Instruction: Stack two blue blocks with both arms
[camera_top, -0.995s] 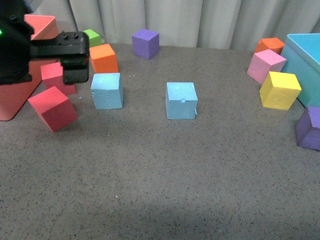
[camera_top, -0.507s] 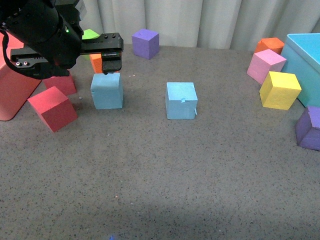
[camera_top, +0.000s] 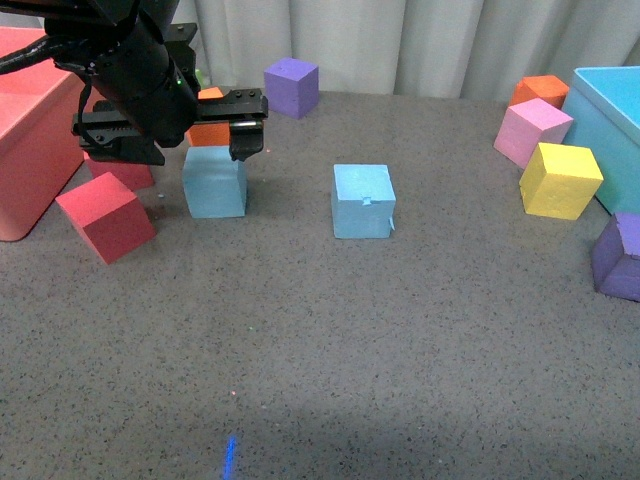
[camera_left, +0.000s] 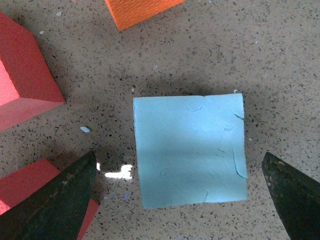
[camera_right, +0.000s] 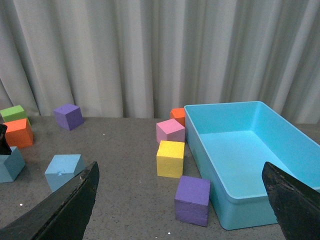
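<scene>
Tabletop (camera_top: 350, 350): no cube shifted; both blue blocks stayed apart, unstacked. Left arm (camera_top: 140, 85) swung in within last second and ended above plain blue block (camera_top: 214, 182), which sat near notched blue block (camera_top: 362, 200), on its side toward red bin (camera_top: 30, 150). Left fingers (camera_left: 60, 200) were spread wide, flanking plain block, not touching. Right fingers (camera_right: 65, 205) were also wide open, well back from notched block. Judgement: approach was finished; descent and grasp remained.

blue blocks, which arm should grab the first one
Left. The left gripper hangs open above the plain blue block, fingers either side of it. The right gripper is outside the front view, the notched blue block far off in its wrist view.
</scene>
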